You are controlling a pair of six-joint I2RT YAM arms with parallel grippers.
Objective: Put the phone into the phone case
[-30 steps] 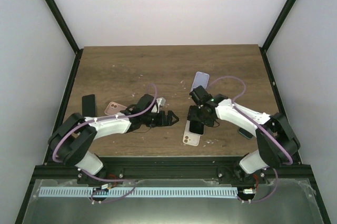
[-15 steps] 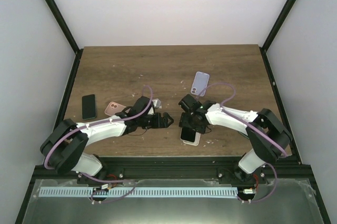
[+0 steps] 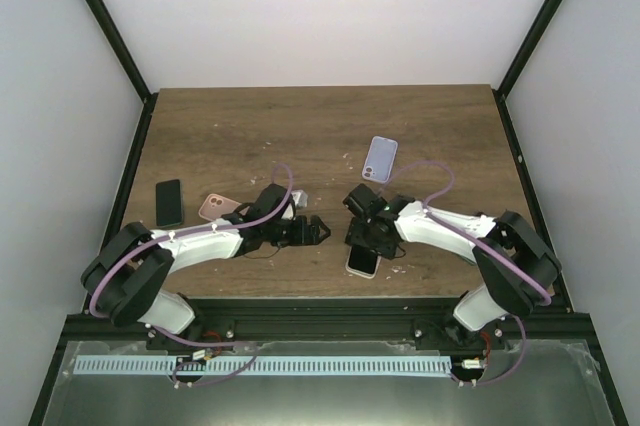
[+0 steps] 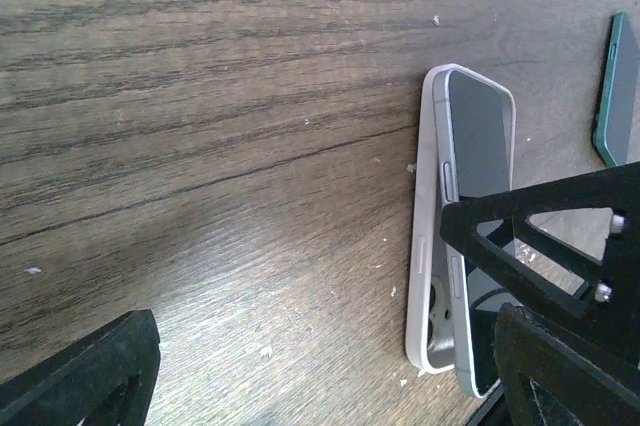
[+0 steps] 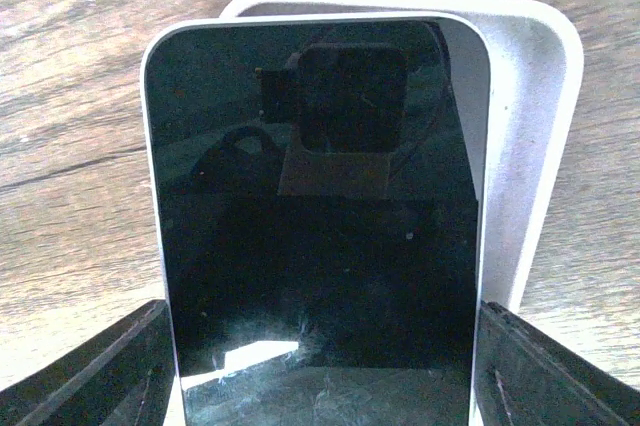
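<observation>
Mid-seating, I judge: my right jaws clench the phone (image 5: pixel 315 216), skewed atop the phone case (image 5: pixel 530 116) peeking out at two o'clock, left jaws released, so next I square and press.

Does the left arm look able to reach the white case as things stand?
Likely yes: only bare table separates the open left gripper from the case; the right gripper holds the phone.

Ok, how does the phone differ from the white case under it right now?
The phone is glossy black glass; the white case is matte. The phone sits skewed and not seated, clamped by the right gripper; the case lies flat on the table, ungripped. Both are similar-sized rounded rectangles.
</observation>
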